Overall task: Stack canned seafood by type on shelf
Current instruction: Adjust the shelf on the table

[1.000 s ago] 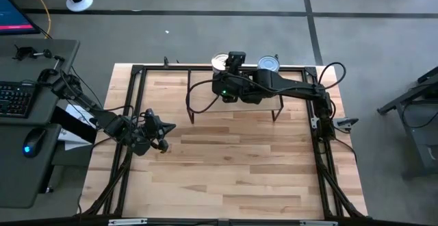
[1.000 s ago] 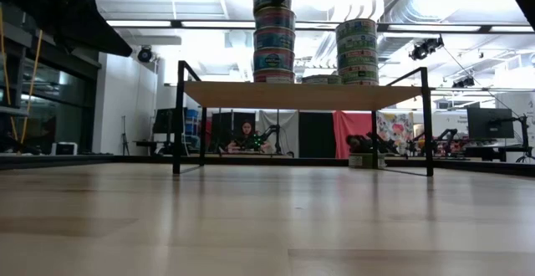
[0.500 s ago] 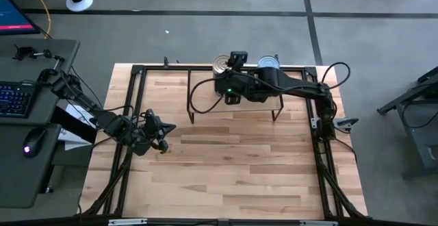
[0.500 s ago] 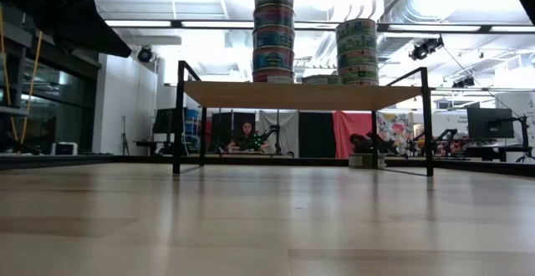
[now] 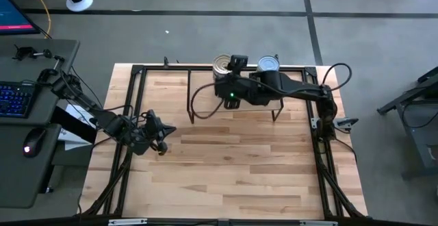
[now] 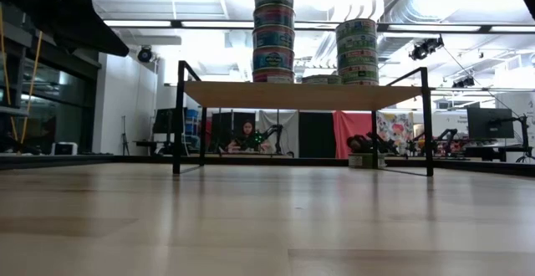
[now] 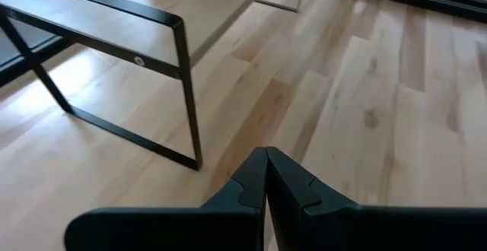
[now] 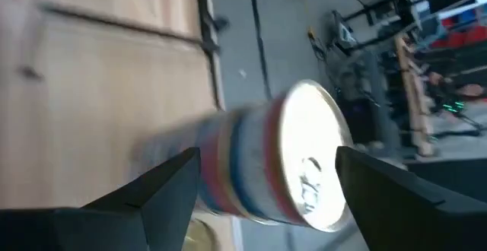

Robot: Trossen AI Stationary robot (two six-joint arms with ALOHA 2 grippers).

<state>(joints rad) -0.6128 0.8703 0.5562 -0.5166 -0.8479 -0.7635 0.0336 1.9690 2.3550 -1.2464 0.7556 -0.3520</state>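
The shelf (image 6: 301, 94) stands at the table's far middle on thin black legs. It carries a tall stack of tins (image 6: 274, 32), a shorter stack (image 6: 357, 52) and a low tin (image 6: 322, 79) between them. From above, the tall stack's gold top (image 5: 222, 65) and the shorter stack's silver top (image 5: 268, 64) show. My right gripper (image 5: 237, 63) hangs open above the shelf beside the tall stack's top. In the right wrist view the stack (image 8: 281, 160) lies beyond its spread fingers (image 8: 163, 190). My left gripper (image 5: 162, 139) waits shut at the table's left, holding nothing.
A black metal frame (image 5: 140, 68) runs along the table's edges. A desk with a keyboard (image 5: 15, 97) stands left of the table. The shelf's near leg (image 7: 185, 91) shows ahead of my left gripper (image 7: 265, 171). A person (image 6: 247, 134) sits in the room behind.
My right gripper has risen and drawn back from the top of the tall stack, a little toward the table's right. The stack's gold top, partly covered before, is still partly covered. The stack has stayed in place on the shelf.
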